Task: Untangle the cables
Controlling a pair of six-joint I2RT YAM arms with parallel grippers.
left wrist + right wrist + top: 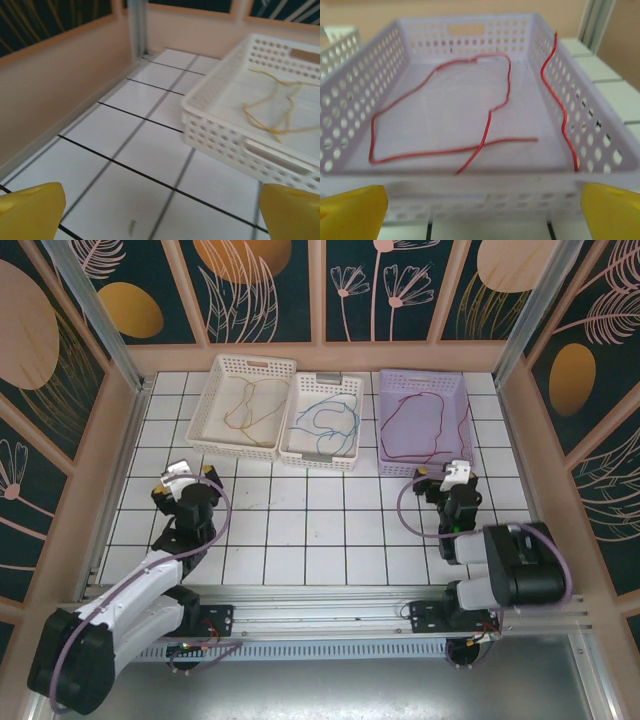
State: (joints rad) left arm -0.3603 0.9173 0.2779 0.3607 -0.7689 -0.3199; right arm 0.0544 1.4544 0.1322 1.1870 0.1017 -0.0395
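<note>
Left tool (188, 478) and right tool (455, 478) gape wide, empty | far edge of worktop (320, 525): yellow-tan cable (252, 405) in white basket (214, 405), blue cable (325, 422) in middle basket (318, 457), red cable (425, 425) in purple basket (420, 469) | looks sorted; when lifting away, avoid the red strand climbing the basket's right wall.

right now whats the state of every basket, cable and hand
left hand, open, empty
right hand, open, empty, facing the purple basket
yellow cable, loose loops in the left basket
blue cable, loose in the middle basket, loops overlapping
red cable, loose in the purple basket, part against its right wall
</note>
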